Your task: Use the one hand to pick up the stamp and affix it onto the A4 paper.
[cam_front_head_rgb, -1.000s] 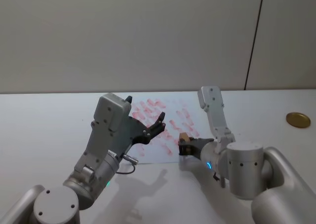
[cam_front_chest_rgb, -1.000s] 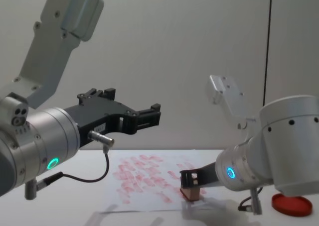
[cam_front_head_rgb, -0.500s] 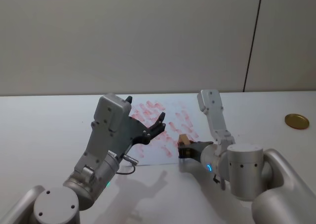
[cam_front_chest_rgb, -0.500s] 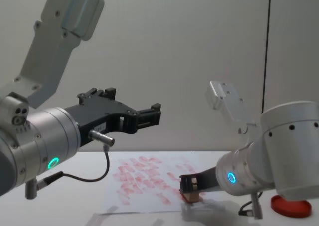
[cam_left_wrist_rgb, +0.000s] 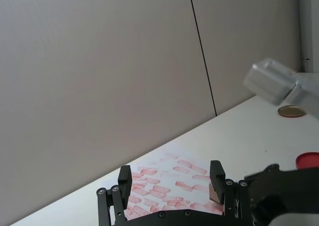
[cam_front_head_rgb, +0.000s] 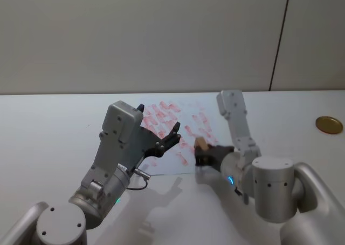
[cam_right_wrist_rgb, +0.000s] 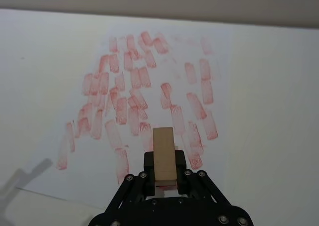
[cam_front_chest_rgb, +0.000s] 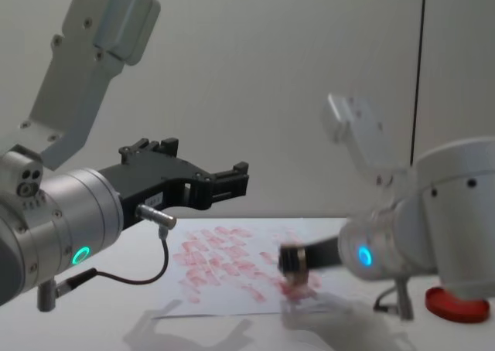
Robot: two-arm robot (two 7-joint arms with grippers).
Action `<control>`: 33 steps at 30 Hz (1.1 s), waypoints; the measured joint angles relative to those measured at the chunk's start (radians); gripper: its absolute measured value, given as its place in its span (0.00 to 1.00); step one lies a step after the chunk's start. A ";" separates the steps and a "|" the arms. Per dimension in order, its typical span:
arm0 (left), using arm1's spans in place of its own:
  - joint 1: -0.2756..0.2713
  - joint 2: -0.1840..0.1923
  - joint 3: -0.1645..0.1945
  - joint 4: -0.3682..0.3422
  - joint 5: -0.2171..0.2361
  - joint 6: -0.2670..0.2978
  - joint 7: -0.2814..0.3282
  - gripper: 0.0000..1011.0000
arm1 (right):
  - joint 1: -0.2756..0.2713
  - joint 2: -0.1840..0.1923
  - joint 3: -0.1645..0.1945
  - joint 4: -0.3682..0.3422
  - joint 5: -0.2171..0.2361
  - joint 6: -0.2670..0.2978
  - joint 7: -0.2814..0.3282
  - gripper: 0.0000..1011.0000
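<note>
Right gripper (cam_front_head_rgb: 202, 156): fingers clamped on the stamp (cam_front_head_rgb: 201, 143), one finger on each long side of the block. In the right wrist view the gripper (cam_right_wrist_rgb: 165, 162) holds the stamp (cam_right_wrist_rgb: 163, 145) with its top face showing, plain light wood. The stamp sits over the paper (cam_front_head_rgb: 186, 114), at about 5 o'clock on the sheet, near its near edge. It is above or on the cluster of red marks there. In the chest view the right gripper (cam_front_chest_rgb: 294, 258) is blurred, so contact between stamp and paper cannot be told.

The paper lies flat on the white table (cam_front_head_rgb: 54, 126), mid-table, straight ahead of the robot. Red rectangular prints cover most of the paper (cam_right_wrist_rgb: 134, 81) in rough rows. The near left corner is bare.

Left gripper (cam_front_head_rgb: 159, 123): raised above the table at about 9 o'clock from the stamp, over the left part of the sheet. Its fingers are spread apart, with nothing between them. The left wrist view looks through the gap of the left gripper (cam_left_wrist_rgb: 170, 182) down onto the printed paper (cam_left_wrist_rgb: 172, 170). In the chest view the left gripper (cam_front_chest_rgb: 232, 182) is well above the paper (cam_front_chest_rgb: 216, 267).

A red ink pad (cam_front_chest_rgb: 456, 304) is on the table at about 4 o'clock from the sheet, clear of it. A gold disc (cam_front_head_rgb: 329, 124) lies at 3 o'clock, far right.
</note>
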 joint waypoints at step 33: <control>0.000 0.000 0.000 0.000 0.000 0.000 0.000 0.98 | -0.249 0.115 0.071 -0.442 0.054 -0.034 -0.211 0.21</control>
